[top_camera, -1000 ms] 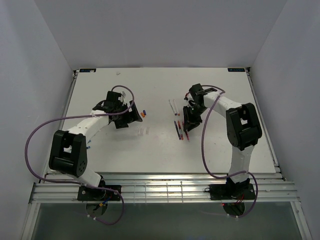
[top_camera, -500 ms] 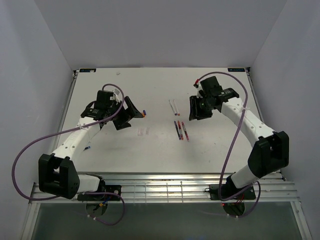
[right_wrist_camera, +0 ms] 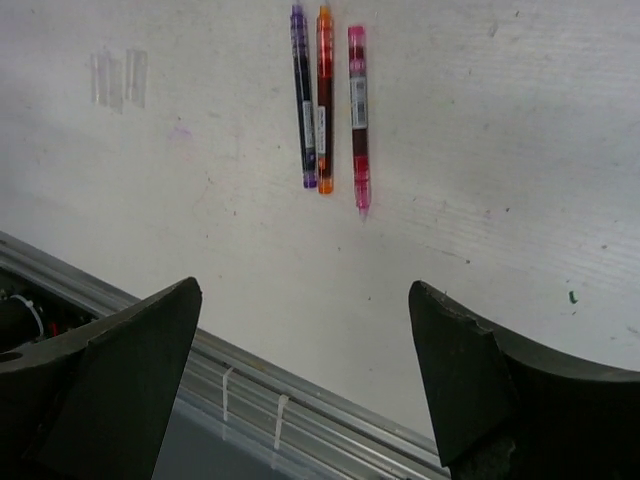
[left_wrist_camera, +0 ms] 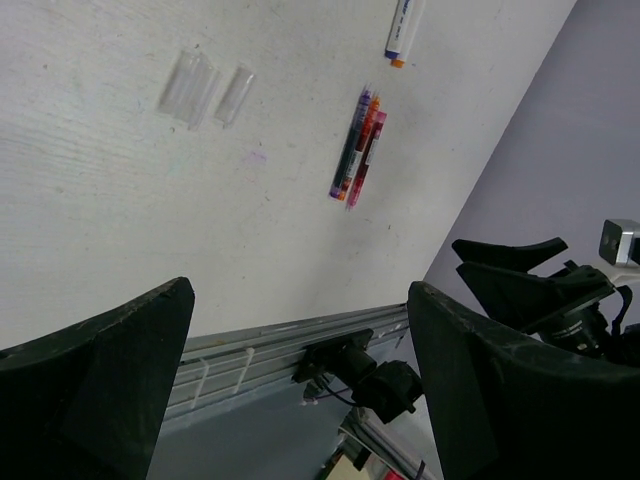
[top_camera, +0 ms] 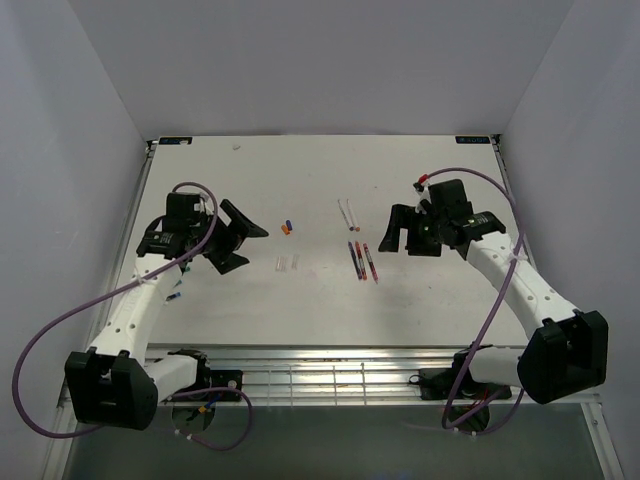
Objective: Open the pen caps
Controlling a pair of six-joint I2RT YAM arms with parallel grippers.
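Observation:
Two coloured pen caps lie loose on the table in the top view: a tiny blue one [top_camera: 289, 221] beside an orange one [top_camera: 285, 230]. Three uncapped pens lie side by side: purple [right_wrist_camera: 304, 100], orange [right_wrist_camera: 324, 100] and pink [right_wrist_camera: 356, 115]; they also show as a cluster of pens [top_camera: 361, 259] from above. My left gripper [top_camera: 236, 242] hangs open to the left of the caps, holding nothing. My right gripper [top_camera: 395, 231] is open to the right of the pens, also with nothing in it. Neither wrist view shows the coloured caps.
Three clear plastic pen caps lie near the table's middle, seen also as clear caps [left_wrist_camera: 203, 88]. Two white pens [top_camera: 348, 212] lie behind the coloured ones. The metal rail [right_wrist_camera: 300, 400] marks the near table edge.
The right gripper lifted off the pens, swung right and opened wide. The left gripper drew back to the left, away from the caps, staying open.

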